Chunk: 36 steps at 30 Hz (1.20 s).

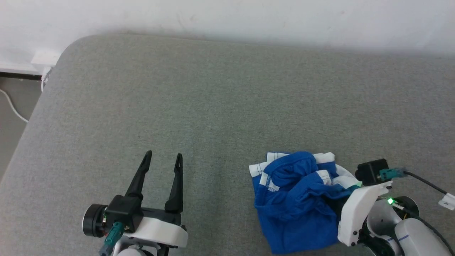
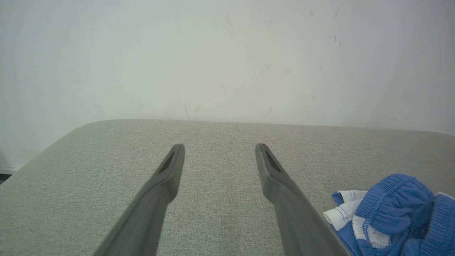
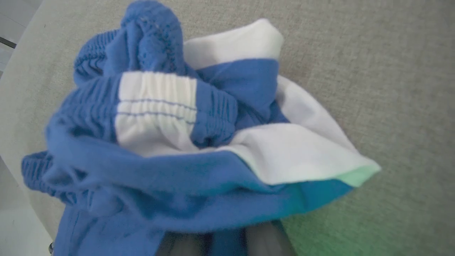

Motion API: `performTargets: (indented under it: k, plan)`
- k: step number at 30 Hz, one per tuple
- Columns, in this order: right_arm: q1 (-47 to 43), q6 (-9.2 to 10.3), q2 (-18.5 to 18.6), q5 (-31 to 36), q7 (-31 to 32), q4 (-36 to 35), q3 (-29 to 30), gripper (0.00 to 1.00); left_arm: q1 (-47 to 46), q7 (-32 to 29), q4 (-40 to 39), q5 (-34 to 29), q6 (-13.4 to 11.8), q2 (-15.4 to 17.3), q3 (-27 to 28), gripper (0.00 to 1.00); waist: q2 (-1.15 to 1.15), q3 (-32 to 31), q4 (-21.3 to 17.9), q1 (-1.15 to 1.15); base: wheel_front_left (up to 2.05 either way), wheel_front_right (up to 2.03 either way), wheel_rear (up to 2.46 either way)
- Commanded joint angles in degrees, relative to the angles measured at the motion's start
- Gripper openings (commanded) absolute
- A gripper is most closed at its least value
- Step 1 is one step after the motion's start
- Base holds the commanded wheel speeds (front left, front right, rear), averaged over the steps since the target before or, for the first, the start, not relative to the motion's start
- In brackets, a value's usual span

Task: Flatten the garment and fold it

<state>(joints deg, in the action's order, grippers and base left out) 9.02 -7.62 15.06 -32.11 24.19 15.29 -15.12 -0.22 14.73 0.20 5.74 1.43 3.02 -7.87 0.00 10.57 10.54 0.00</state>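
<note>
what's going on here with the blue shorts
A two-armed robot is working on the garment, crumpled blue-and-white shorts lying on the grey padded surface. The right gripper has its jaws pinched on a bunch of the cloth. The left gripper hovers open, apart from it. Nothing is flattened or folded yet.

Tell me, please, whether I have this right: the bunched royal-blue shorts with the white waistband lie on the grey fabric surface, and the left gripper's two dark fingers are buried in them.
No: it is the right gripper whose fingers are buried in the bunched royal-blue shorts on the grey fabric surface, as the right wrist view shows; the left gripper stands open, apart.
</note>
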Motion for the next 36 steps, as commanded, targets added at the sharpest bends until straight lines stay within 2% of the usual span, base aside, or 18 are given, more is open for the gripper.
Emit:
performTargets:
  k: [1,9,15,19,23,29,36]
  plan:
    - [0.0,0.13,0.3,1.0,-0.1,1.2,-1.1,0.0,-0.3,0.3,0.1,0.2,0.0,-0.1,-0.1,1.0,0.0,-0.9,-1.1,0.0,0.0,0.0,0.0]
    - [4.9,0.13,7.3,5.5,-0.5,-3.9,-5.8,0.0,-0.4,0.3,-0.6,0.1,0.3,-0.1,-0.7,1.0,0.0,-0.9,-7.5,0.0,0.0,0.0,0.0]
    - [10.5,0.13,16.8,8.2,1.8,-7.1,-10.7,0.0,-2.8,0.3,-1.8,-0.1,0.7,-0.1,-2.6,1.0,0.0,3.1,-13.4,0.0,0.0,0.0,0.0]
    - [13.8,0.13,23.6,8.4,1.8,-6.9,-12.1,0.0,-5.3,0.3,-2.5,-0.6,1.1,-0.1,-3.6,1.0,0.0,6.7,-15.8,0.0,0.0,0.0,0.0]
    - [16.1,0.13,30.1,8.6,-0.1,-4.4,-12.2,0.0,-8.0,0.3,-3.6,-1.2,1.5,-0.1,-4.2,1.0,0.0,10.7,-17.0,0.0,0.0,0.0,0.0]
    - [18.6,0.13,37.1,9.8,-4.9,3.5,-11.2,0.0,-11.8,0.3,-4.9,-2.4,2.6,-0.1,-5.2,1.0,0.0,16.4,-16.9,0.0,0.0,0.0,0.0]
    - [21.0,0.13,38.8,11.3,-10.1,14.1,-7.2,0.0,-14.1,0.3,-6.6,-3.0,3.1,-0.1,-6.2,1.0,0.0,20.5,-15.8,0.0,0.0,0.0,0.0]
